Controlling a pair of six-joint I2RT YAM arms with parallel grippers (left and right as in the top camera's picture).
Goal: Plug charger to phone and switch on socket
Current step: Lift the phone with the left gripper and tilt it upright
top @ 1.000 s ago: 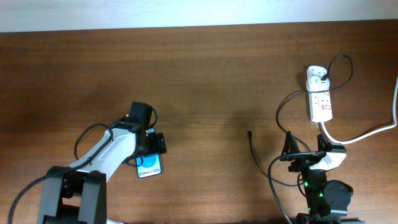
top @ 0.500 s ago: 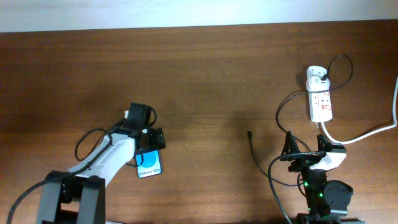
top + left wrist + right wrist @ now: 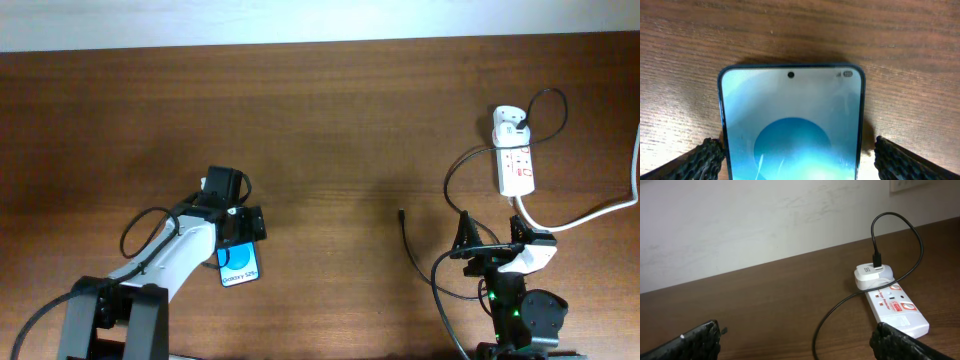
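Left gripper straddles, unclenched, the phone labelled "Galaxy S25+"; right gripper released.

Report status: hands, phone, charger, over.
Left hand open, straddling phone. Right hand open, empty. Charger tip loose on table, adapter in socket. Nothing between tip and phone.

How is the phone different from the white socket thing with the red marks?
The phone has a bright blue screen; the socket is white with red marks. The phone lies between the fingers of the left pincer; the socket has no pincer around it. The socket has the charger's white plug in it; the phone has no cable in it. Both lie flat on the wooden table.
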